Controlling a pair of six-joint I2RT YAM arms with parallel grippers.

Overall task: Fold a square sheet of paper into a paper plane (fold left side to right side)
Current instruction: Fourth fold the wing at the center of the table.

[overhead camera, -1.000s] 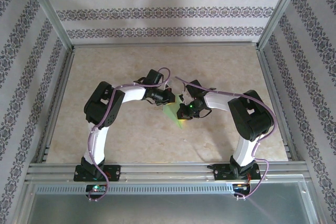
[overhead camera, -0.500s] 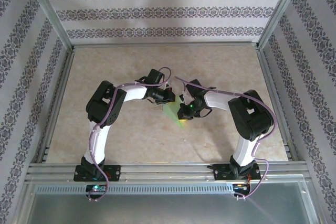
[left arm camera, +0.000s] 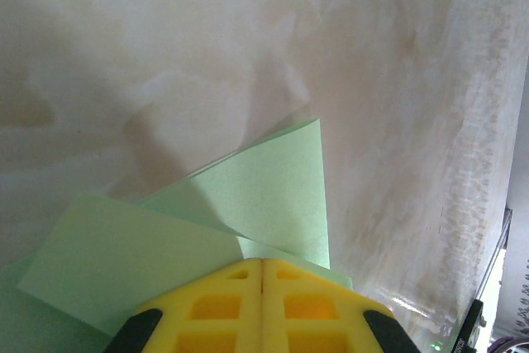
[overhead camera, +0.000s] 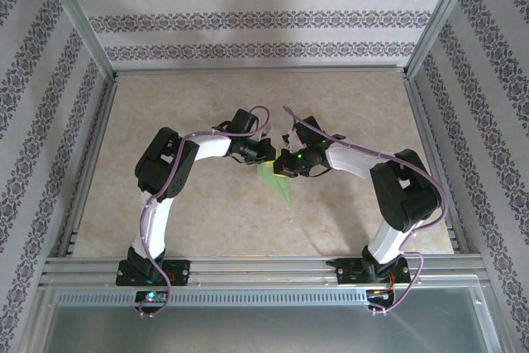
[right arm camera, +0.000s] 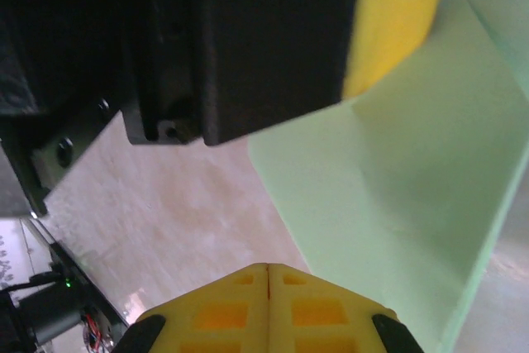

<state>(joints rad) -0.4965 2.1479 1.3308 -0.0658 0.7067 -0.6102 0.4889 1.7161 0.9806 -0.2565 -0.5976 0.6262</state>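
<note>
1. Left gripper (left arm camera: 262, 264): jaws clenched, tip on the folded green paper (left arm camera: 273, 192).
2. Right gripper (right arm camera: 269, 270): clenched on itself, at the paper's 1 o'clock edge.
3. Paper lies mid-table (overhead camera: 207, 221), point toward 5 o'clock.

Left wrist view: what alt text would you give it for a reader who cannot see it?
Folded light green paper lies on a pale marbled table, with one flap tapering to a sharp corner toward the upper right. The left claw, yellow-tipped and shut, sits at the bottom edge over the near part of the paper.
</note>
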